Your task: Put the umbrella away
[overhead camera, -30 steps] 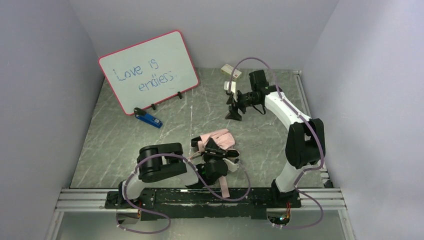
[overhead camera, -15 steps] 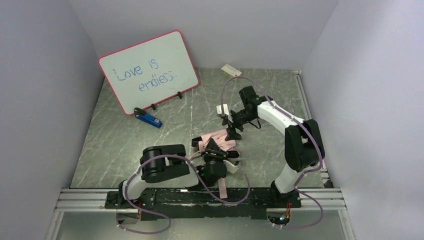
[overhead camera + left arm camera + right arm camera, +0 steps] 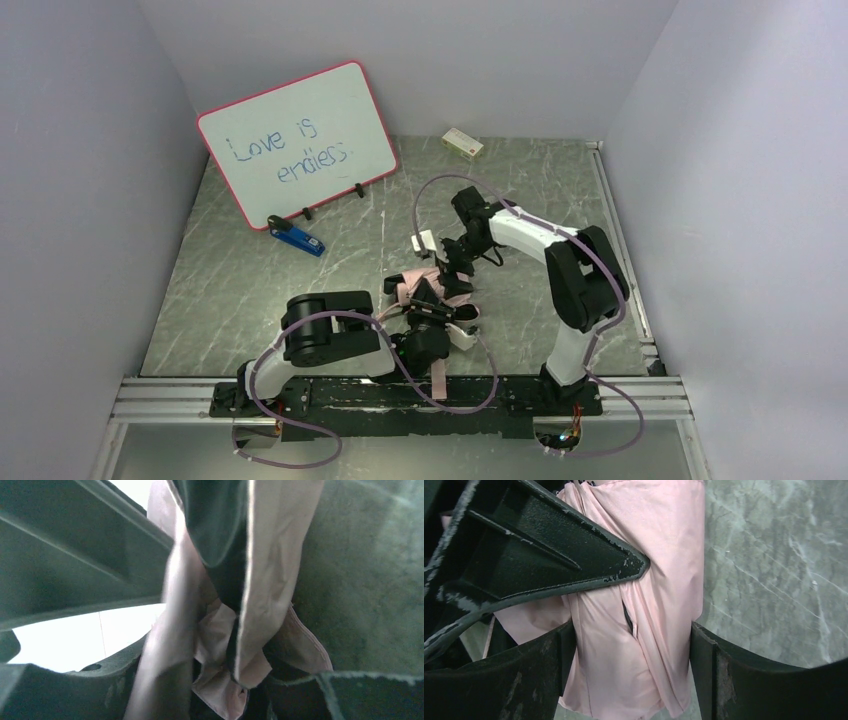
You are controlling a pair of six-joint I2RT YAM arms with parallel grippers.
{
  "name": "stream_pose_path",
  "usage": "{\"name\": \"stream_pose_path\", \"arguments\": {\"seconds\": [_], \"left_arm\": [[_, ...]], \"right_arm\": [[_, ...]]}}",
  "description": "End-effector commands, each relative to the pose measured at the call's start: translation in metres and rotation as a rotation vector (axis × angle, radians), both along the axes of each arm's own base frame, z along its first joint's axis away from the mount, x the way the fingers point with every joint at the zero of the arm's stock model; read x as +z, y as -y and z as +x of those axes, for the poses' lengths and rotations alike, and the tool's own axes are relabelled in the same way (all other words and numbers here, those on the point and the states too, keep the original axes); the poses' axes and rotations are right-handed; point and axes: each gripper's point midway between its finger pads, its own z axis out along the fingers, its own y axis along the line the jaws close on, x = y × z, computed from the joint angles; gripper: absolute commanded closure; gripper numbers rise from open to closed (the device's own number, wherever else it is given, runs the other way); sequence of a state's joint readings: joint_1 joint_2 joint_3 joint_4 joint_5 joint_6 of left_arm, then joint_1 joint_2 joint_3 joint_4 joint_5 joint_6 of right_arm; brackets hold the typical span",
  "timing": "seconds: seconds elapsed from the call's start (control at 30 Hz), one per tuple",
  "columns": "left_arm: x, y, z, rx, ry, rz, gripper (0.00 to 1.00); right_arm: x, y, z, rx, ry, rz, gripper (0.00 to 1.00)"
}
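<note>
The umbrella [image 3: 418, 283] lies folded on the grey marble table [image 3: 250, 290], near the front middle. My left gripper [image 3: 428, 303] is shut on its near part. The left wrist view shows pale pink and black canopy folds [image 3: 270, 555] bunched between the jaws of the left gripper [image 3: 230, 690]. My right gripper [image 3: 452, 268] has come down on the far end. It is open, with one finger on each side of the pink canopy [image 3: 659, 555]. Pink cloth fills most of the right gripper's [image 3: 629, 670] gap. A black finger [image 3: 549, 555] of the left gripper crosses that view.
A pink-framed whiteboard [image 3: 300, 140] leans against the back wall at the left. A blue stapler [image 3: 297, 237] lies in front of it. A small white box [image 3: 462, 142] sits at the back edge. Metal rails [image 3: 620, 230] run along the right and front edges.
The right arm has swung from the back of the table forward and down onto the umbrella, its jaws a little wider. The left gripper and the umbrella have hardly moved.
</note>
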State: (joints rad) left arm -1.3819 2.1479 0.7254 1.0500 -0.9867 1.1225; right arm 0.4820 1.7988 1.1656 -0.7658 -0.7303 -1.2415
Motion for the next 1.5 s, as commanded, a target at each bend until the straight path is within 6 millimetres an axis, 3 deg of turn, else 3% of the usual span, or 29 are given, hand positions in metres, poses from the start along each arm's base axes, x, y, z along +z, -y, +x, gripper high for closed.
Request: {"name": "stream_pose_path", "arguments": {"seconds": [0.0,0.2,0.4,0.57,0.67,0.9,1.13,1.37,1.4,1.47], "left_arm": [[-0.064,-0.012,-0.020,-0.112,-0.119,0.207,0.95],[-0.059,-0.010,-0.020,-0.109,-0.112,0.184,0.95],[-0.048,-0.004,-0.018,-0.095,-0.102,0.122,0.95],[-0.021,0.000,-0.017,-0.089,-0.065,0.008,0.62],[-0.003,0.002,-0.017,-0.092,-0.020,-0.035,0.49],[0.038,0.008,-0.024,-0.090,0.030,-0.140,0.33],[0.067,0.010,-0.049,-0.100,-0.025,-0.273,0.20],[0.092,0.004,-0.083,-0.120,-0.126,-0.422,0.20],[0.099,0.003,-0.088,-0.132,-0.175,-0.454,0.21],[0.089,0.007,-0.102,-0.195,-0.379,-0.462,0.27]], "right_arm": [[-0.030,0.006,-0.003,0.009,-0.004,-0.096,0.17],[-0.050,0.014,-0.012,0.006,-0.070,-0.168,0.25],[-0.062,0.021,-0.010,-0.062,-0.096,-0.231,0.50],[-0.068,0.021,-0.003,-0.146,-0.093,-0.245,0.66],[-0.069,0.017,0.002,-0.190,-0.086,-0.228,0.79],[-0.072,0.018,0.012,-0.262,-0.059,-0.228,0.83],[-0.069,0.025,0.026,-0.311,0.010,-0.235,0.81],[-0.070,0.027,0.034,-0.358,0.040,-0.244,0.81],[-0.070,0.028,0.034,-0.361,0.045,-0.245,0.82],[-0.068,0.029,0.034,-0.359,0.059,-0.248,0.82]]}}
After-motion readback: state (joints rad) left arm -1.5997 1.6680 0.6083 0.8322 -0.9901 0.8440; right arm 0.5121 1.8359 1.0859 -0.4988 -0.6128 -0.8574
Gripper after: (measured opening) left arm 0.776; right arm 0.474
